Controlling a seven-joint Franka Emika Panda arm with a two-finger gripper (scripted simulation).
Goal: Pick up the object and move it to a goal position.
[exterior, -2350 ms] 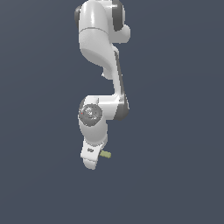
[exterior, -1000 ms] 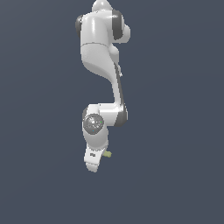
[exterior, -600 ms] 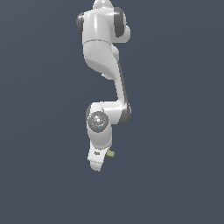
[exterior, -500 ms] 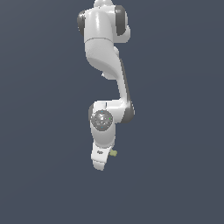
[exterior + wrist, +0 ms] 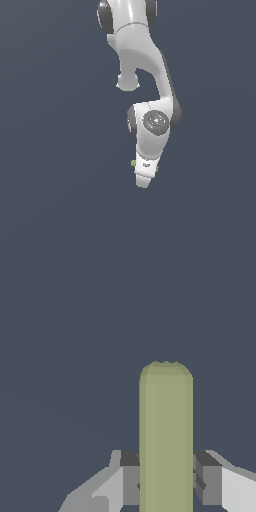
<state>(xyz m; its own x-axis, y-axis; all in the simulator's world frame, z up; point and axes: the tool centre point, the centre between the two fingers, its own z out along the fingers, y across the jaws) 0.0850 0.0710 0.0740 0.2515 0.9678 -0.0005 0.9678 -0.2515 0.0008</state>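
Note:
The olive-yellow stick [image 5: 165,436] fills the middle of the wrist view, held between the two dark finger pads [image 5: 129,476] of my gripper [image 5: 165,478], which is shut on it. In the exterior view the white gripper [image 5: 144,177] hangs below the arm, low in the middle of the picture. Only the two small olive ends of the stick [image 5: 133,163] stick out on either side of the hand. The stick's middle is hidden by the hand there.
A plain dark grey-blue surface [image 5: 55,200] lies all around in both views. The white arm [image 5: 142,65] rises from the gripper to the top of the exterior view.
The arm has swung toward the exterior view's right, carrying the stick along. The hand has turned, so an olive end now shows on both sides of it.

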